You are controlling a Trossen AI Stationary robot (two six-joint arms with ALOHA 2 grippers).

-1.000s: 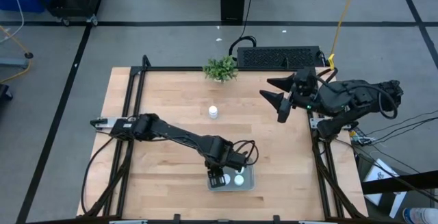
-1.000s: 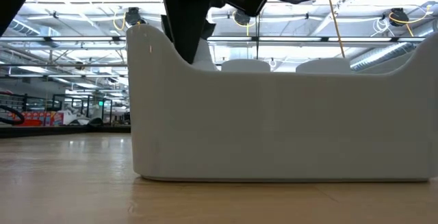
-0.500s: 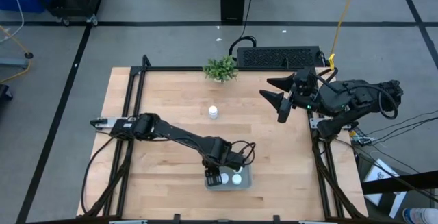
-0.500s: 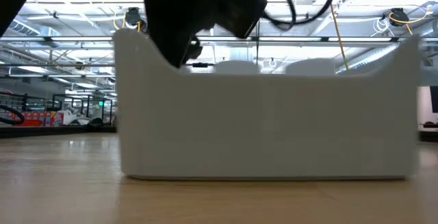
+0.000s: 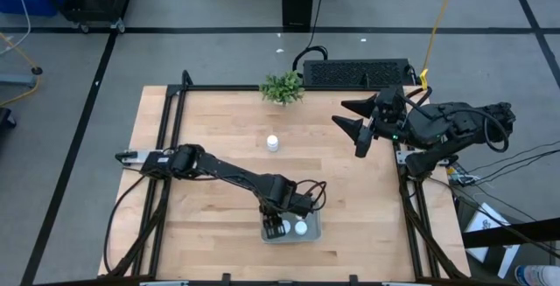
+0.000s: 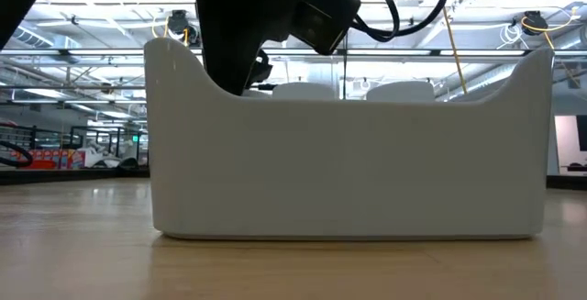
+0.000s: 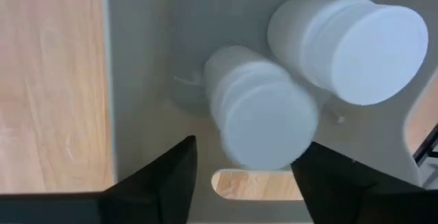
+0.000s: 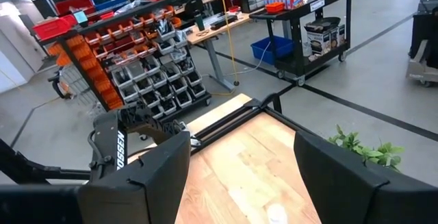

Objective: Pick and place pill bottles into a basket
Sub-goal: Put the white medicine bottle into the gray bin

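Your left gripper (image 7: pixel 243 183) hangs over the basket (image 7: pixel 140 80), fingers spread, a bottle (image 7: pixel 260 118) between them; your right gripper (image 5: pixel 357 127) waits spread too.

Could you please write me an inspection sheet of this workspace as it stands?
Surface: wooden table in a black frame.
Job's things: basket near the front edge holds several pill bottles; another bottle stands alone mid-table.
Clutter: small green plant at the far edge.
Grippers: left gripper over the basket, fingers open either side of a bottle; right gripper raised at the table's right side, open, empty.
Cables: black cables on the left arm's wrist.
Surroundings: shelving and carts on the floor beyond.
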